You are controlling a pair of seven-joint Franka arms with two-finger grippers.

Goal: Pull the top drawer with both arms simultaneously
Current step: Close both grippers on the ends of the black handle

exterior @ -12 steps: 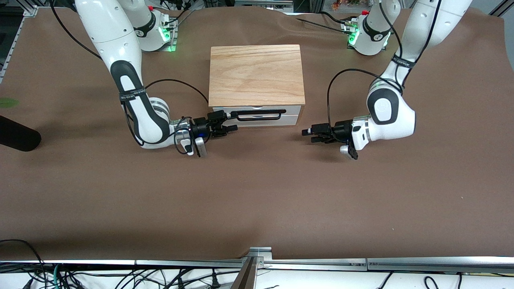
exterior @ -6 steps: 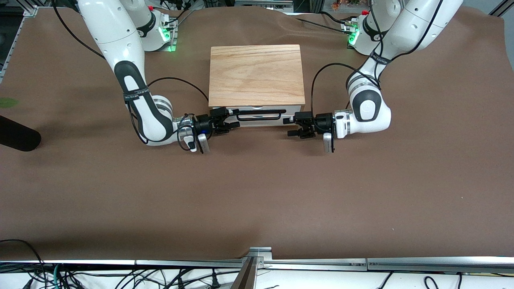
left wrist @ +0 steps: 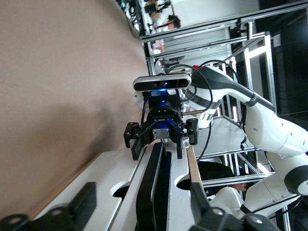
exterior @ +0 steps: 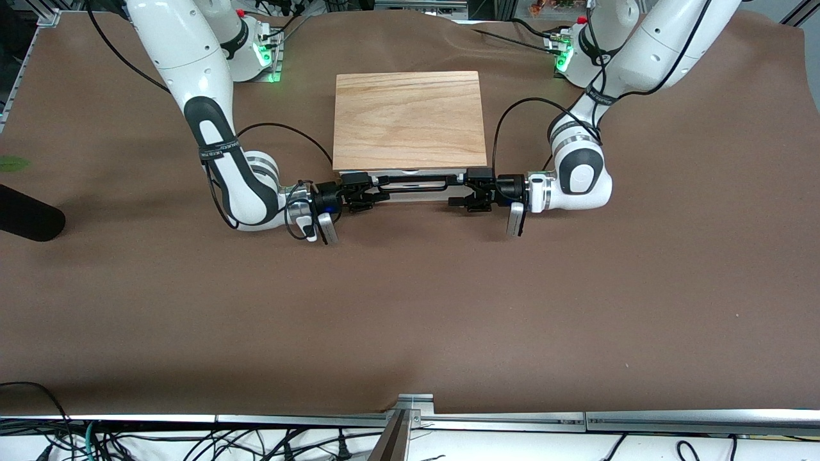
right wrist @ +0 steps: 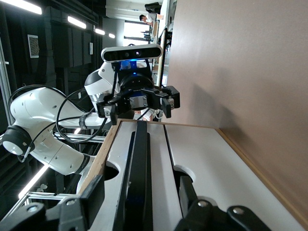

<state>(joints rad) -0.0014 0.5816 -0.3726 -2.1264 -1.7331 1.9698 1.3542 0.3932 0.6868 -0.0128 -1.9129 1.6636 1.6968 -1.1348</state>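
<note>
Top drawer (exterior: 416, 174) is sitting shut in the box, its white front facing the front camera and lying flush with the second white drawer front (exterior: 416, 194) under it. I am reading the black wire handle (exterior: 415, 186) as running across that front, parallel to the table edge.

The light oak box top (exterior: 408, 120) is showing directly above the drawer. The box is standing mid-table on the brown table cover (exterior: 410, 307), between the two arm bases.

Left arm (exterior: 580, 179) is reaching in low from its own end of the table. The left gripper (exterior: 460, 189) is sitting at that end of the handle, just in front of the drawer front. In the left wrist view its fingers (left wrist: 79, 204) are standing apart, one on each side of the bar, and I am seeing a gap between the bar and each finger.

Right arm (exterior: 237, 186) is mirroring it from the other end. The right gripper (exterior: 378, 189) is sitting at the handle's other end, also straddling the bar. In the right wrist view its fingers (right wrist: 91, 195) are spread on either side of the bar and are not pressing on it.

Both wrists are lying level and pointing toward each other along the handle. Each wrist view is showing the other arm's gripper at the far end of the bar.
</note>
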